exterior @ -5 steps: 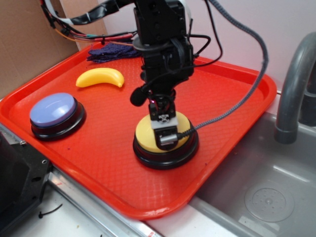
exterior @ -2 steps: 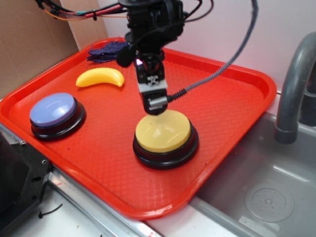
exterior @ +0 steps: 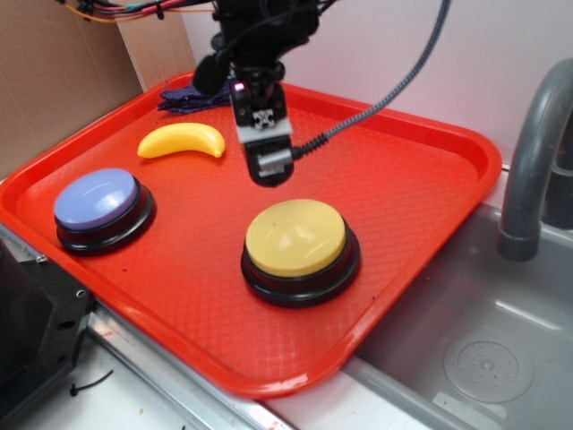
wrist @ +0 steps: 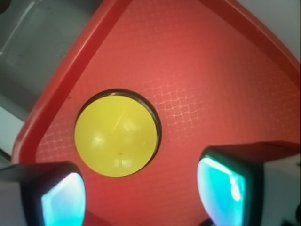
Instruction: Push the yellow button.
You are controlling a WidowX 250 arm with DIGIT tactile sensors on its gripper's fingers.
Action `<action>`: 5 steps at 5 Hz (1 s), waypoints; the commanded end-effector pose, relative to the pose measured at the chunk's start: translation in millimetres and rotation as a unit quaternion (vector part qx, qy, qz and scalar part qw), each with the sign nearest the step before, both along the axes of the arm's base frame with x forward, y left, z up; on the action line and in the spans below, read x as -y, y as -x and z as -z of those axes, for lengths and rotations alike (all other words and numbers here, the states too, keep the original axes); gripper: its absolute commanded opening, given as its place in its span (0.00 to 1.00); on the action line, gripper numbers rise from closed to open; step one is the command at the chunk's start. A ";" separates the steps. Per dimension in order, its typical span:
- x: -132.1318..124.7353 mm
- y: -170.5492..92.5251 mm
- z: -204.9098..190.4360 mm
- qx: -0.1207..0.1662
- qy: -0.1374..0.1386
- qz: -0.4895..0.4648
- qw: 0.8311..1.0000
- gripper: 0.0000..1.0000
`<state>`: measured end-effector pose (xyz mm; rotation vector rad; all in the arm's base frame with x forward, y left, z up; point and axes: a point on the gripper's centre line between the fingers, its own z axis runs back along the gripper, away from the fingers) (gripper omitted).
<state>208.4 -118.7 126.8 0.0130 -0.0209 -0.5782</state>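
One second back the black robot gripper [exterior: 266, 170] was pressed down on the large round yellow plastic dome button [exterior: 295, 236]; now it hangs clear above that button, up and toward the tray's far-left side, with open air between its tip and the dome. I judge the press as already made, and the arm as lifting away. The yellow button sits on its wider black base near the front-right part of the red plastic tray [exterior: 430, 179], and its dome is bare and whole. In the wrist view the two fingers [wrist: 61, 197] stand well apart, one at each lower corner, with nothing between them. Left of the yellow button, near the tray's left edge, rests a same-shaped blue-lavender dome button [exterior: 97, 199]. Behind and left of the yellow button lies a small yellow toy banana [exterior: 182, 141], untouched.
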 end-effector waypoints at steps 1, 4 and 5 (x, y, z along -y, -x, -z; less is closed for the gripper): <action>5.0 4.0 -37.1 0.029 0.019 -0.007 0.999 1.00; 2.7 14.7 -63.4 0.049 0.018 -0.022 0.998 1.00; -1.9 18.5 -71.4 0.043 0.022 -0.023 0.999 1.00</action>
